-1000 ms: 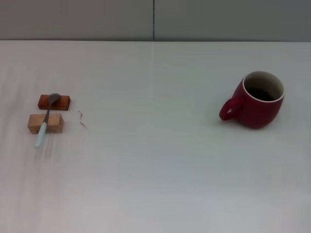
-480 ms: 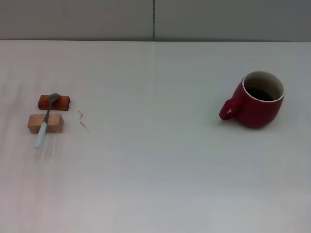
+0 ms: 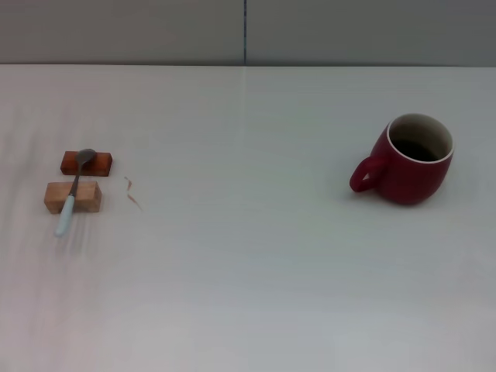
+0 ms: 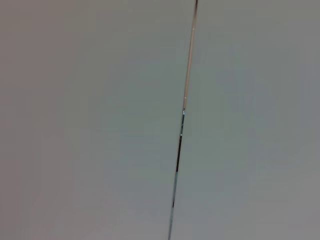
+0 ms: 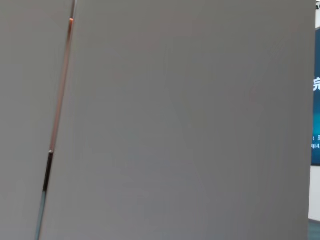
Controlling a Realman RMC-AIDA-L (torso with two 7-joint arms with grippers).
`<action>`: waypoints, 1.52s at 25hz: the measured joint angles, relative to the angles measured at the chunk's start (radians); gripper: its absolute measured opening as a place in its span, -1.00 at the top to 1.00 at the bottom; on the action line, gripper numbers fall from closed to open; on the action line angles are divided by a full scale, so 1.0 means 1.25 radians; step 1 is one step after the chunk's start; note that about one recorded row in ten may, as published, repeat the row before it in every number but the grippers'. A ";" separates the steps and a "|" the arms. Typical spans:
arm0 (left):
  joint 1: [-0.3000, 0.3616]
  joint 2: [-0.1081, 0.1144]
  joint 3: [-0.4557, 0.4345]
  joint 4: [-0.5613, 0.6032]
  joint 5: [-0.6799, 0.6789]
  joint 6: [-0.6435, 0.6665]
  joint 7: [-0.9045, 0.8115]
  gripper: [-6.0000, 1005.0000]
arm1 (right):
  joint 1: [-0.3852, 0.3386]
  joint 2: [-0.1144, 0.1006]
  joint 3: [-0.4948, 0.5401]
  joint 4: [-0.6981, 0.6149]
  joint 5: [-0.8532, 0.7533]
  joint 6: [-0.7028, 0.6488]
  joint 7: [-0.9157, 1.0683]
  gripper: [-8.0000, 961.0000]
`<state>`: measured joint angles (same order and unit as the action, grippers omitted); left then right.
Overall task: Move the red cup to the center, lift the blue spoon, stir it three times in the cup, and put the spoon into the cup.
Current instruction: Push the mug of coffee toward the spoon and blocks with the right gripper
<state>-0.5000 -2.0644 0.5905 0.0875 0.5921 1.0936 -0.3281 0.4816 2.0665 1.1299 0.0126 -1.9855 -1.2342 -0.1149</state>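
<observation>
Table (image 3: 248, 271): a pale, plain surface filling most of the head view, ending far off at a grey panelled wall (image 3: 155, 31) with one thin vertical seam (image 3: 246, 31). Both wrist views show only flat grey panels crossed by a thin seam (image 4: 180, 140) (image 5: 52, 130), plus, in the right wrist view, a sliver of a blue screen (image 5: 316, 100) at one edge.

Cup (image 3: 407, 159): a dark-red rounded mug with a pale rim and dark inside, standing upright on the right side of the table, somewhat toward the far half. Its loop handle points left, toward the table's middle. It stands well apart from the other items.

Pale block (image 3: 73, 197): a light wooden block on the left side of the table, the nearer of two.

Red-brown block (image 3: 87, 163): a darker block just beyond the pale one, with a narrow gap between them.

Spoon (image 3: 74, 192): lies across both blocks, its grey bowl resting on the red-brown block, its neck crossing the pale block, and its light-blue handle reaching out to the near left, tip off the table.

Mark (image 3: 132, 192): a small reddish squiggle on the table just right of the blocks.

Grippers: neither the left nor the right gripper appears in any view, so whether they are wide or narrow cannot be told.
</observation>
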 joint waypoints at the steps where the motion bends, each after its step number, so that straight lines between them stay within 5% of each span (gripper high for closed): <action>1: 0.000 0.000 0.000 0.000 0.000 0.002 0.000 -0.65 | 0.002 0.000 -0.001 -0.003 -0.003 0.002 -0.014 0.87; 10: -0.002 0.000 0.000 0.000 0.000 0.005 -0.001 -0.65 | 0.027 0.000 -0.012 0.001 -0.047 0.054 -0.396 0.87; 19: -0.004 0.000 0.002 0.001 0.000 0.008 -0.003 -0.64 | 0.036 0.002 -0.143 0.000 -0.125 0.189 -0.706 0.87; 38: -0.011 0.000 0.000 0.002 0.000 0.007 -0.004 -0.63 | 0.055 0.006 -0.314 0.024 -0.137 0.300 -0.760 0.88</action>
<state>-0.5134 -2.0648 0.5906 0.0905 0.5920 1.1029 -0.3333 0.5501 2.0737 0.7379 0.0429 -2.1570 -0.8592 -1.0645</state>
